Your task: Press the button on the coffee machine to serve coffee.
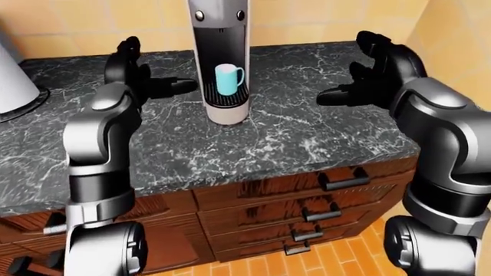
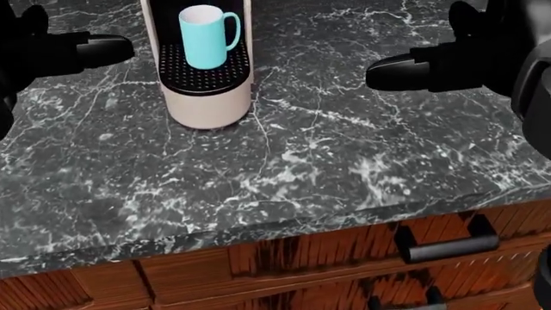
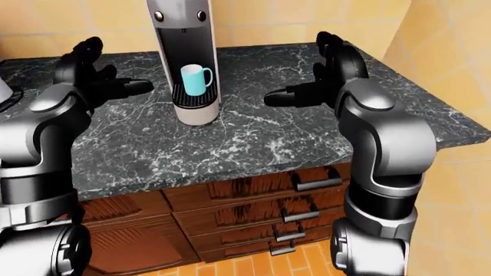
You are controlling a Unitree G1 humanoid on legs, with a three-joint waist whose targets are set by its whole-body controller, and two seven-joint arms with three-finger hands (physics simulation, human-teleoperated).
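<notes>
The coffee machine (image 1: 221, 63) stands on the dark marble counter (image 1: 276, 144), a tall grey column on a white base. Two small round buttons (image 1: 200, 15) show near its top in the eye views. A light blue mug (image 1: 228, 79) sits on its drip tray; it also shows in the head view (image 2: 207, 36). My left hand (image 1: 145, 77) is open, raised over the counter left of the machine, a finger pointing toward it. My right hand (image 1: 361, 83) is open, raised well to the right of the machine. Neither hand touches anything.
A white rounded appliance (image 1: 15, 80) stands at the counter's left edge. Below the counter are wooden drawers with dark handles (image 1: 343, 179). A yellow tiled wall (image 1: 307, 20) rises behind the counter, and another wall closes the right side.
</notes>
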